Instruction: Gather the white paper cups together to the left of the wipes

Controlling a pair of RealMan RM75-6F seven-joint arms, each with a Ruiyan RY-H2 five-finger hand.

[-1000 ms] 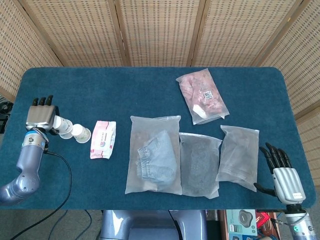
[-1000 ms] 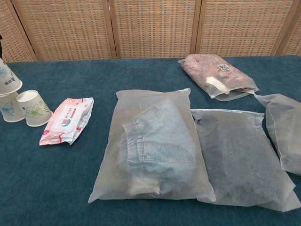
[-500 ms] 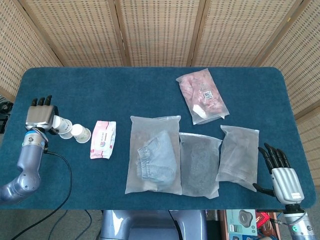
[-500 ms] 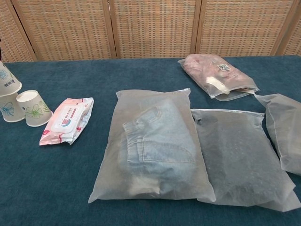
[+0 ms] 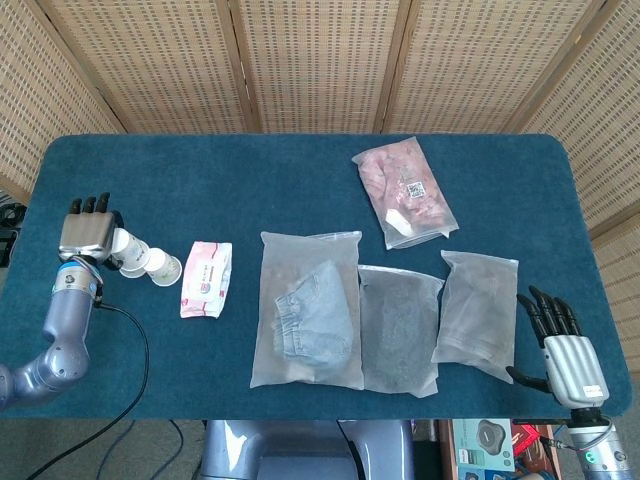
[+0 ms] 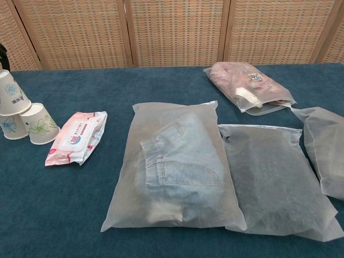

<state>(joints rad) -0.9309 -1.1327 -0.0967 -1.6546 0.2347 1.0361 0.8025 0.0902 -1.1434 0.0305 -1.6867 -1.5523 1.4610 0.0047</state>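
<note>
My left hand (image 5: 86,232) is at the table's left edge and grips a white paper cup (image 5: 122,243), which sticks out to its right. In the chest view that cup (image 6: 13,99) hangs tilted just above two flower-printed cups (image 6: 41,123) (image 6: 9,127) standing side by side on the blue cloth. The pink-and-white wipes pack (image 5: 206,278) (image 6: 76,136) lies directly right of the cups. My right hand (image 5: 560,342) hovers at the table's front right corner, fingers spread, holding nothing.
A clear bag with jeans (image 5: 308,310) lies in the middle, two bags of dark cloth (image 5: 400,325) (image 5: 478,312) to its right, and a bag of pink cloth (image 5: 405,192) farther back. A wicker screen stands behind the table (image 5: 250,180).
The left hand has shifted slightly right with its cup, which now hangs closer over the two standing cups. The right hand has held still.
</note>
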